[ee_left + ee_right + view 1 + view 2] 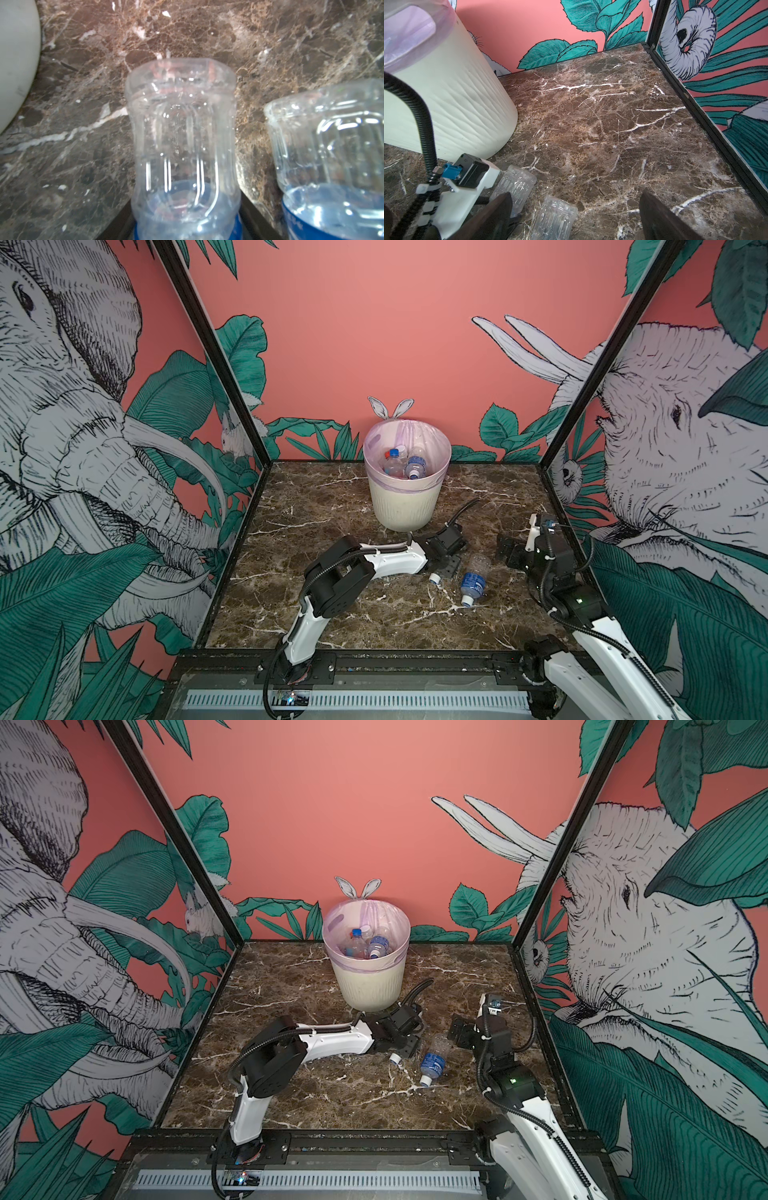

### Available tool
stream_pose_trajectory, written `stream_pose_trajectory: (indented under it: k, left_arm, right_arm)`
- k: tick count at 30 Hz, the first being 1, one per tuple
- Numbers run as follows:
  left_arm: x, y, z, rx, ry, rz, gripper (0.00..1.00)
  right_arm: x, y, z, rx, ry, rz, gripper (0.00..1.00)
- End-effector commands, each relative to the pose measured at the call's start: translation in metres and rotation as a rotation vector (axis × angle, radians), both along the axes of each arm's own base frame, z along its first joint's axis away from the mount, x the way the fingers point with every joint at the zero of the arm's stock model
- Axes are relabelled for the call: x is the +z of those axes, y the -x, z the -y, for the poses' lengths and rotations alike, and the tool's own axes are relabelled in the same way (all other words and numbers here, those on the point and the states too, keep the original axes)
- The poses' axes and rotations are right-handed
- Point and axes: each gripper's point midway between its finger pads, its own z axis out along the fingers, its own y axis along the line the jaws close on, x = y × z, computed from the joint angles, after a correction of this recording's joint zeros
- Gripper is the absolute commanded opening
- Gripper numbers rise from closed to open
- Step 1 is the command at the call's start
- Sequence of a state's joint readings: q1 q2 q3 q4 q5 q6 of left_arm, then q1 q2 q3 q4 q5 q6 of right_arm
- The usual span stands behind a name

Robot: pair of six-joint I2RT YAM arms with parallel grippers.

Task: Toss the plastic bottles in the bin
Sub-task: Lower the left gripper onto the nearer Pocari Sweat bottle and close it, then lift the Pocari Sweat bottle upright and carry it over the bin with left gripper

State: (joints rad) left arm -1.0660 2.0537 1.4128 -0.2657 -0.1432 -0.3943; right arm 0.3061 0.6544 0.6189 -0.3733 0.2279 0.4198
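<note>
Left gripper (449,563): clamped across bottle (182,135), cap toward robot.
Bin (403,506): just behind it.
Right gripper (508,551): spread, empty.

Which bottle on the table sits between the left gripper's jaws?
The left bottle, only its cap showing from above; the right bottle lies free, fully visible.

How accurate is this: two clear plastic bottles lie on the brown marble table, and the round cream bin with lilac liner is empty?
Not empty: both top views show the round cream bin holding several clear plastic bottles. Two more do lie on the table.
</note>
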Motion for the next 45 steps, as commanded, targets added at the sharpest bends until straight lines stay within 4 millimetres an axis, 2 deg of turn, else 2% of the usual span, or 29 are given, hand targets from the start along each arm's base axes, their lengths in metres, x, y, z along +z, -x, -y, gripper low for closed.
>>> stream_pose_trajectory:
  k: [1,13,22,38,45]
  left_arm:
    - [0.026,0.004,-0.007,-0.006,0.027,0.041,0.51]
    - [0.071,0.022,-0.033,-0.065,0.096,0.175,0.48]
    - [0.105,0.036,-0.068,-0.072,0.121,0.292,0.48]
    - [0.168,0.053,-0.171,0.010,0.115,0.530,0.48]
    - [0.182,0.060,-0.207,0.074,0.129,0.568,0.48]
  right_arm:
    - [0.000,-0.002,0.001,-0.014,-0.015,0.015,0.97]
    - [-0.003,-0.004,0.001,-0.014,-0.014,0.005,0.97]
    - [-0.004,-0.004,0.001,-0.013,-0.014,0.000,0.97]
    - [-0.010,-0.008,-0.003,0.000,-0.013,-0.024,0.97]
    - [-0.013,-0.011,-0.005,0.010,-0.011,-0.039,0.97]
